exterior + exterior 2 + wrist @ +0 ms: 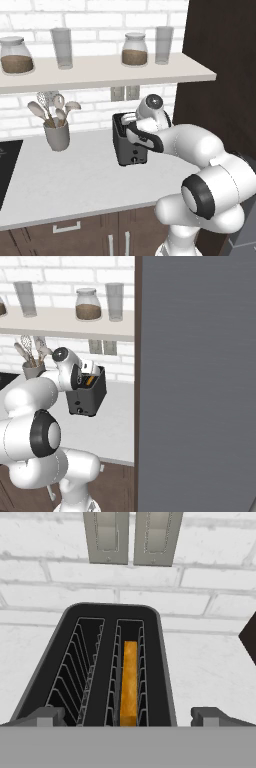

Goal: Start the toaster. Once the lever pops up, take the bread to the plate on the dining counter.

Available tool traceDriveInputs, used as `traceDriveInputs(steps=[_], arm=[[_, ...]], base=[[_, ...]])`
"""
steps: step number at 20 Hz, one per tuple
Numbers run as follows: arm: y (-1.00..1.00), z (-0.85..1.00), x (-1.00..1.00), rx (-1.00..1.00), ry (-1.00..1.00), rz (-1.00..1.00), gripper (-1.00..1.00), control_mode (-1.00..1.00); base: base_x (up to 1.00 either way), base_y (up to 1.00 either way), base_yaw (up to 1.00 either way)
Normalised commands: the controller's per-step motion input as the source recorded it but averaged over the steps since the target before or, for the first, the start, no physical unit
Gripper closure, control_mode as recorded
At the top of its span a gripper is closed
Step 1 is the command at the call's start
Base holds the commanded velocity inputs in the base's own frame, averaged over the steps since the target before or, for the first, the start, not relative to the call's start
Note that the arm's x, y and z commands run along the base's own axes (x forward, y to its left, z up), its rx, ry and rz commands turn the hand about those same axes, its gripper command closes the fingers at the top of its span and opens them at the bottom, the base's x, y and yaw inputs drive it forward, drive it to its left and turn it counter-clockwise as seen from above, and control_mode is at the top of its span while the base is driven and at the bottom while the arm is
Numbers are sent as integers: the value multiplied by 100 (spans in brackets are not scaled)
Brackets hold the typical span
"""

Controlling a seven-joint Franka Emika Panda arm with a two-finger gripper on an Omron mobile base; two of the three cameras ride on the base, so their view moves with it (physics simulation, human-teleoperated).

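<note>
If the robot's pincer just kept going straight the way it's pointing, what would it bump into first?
Most likely the toaster. The open pincer points down at its top, one fingertip on each side. It may meet the toaster's rim or the bread in the right slot first; depth is hard to judge.

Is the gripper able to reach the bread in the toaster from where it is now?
Probably yes. The gripper is open above the toaster, and the bread stands in the right slot with nothing over it, though it sits low between the wire guides.
</note>
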Motion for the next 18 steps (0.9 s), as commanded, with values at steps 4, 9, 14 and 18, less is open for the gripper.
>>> traceDriveInputs(steps=[4,9,14,18], arm=[[0,0,0,0,0,0,-100,-100],[0,0,0,0,0,0,-100,-100],[0,0,0,0,0,0,-100,-100],[0,0,0,0,0,0,-100,-100]], base=[[0,0,0],[0,0,0],[0,0,0],[0,0,0]])
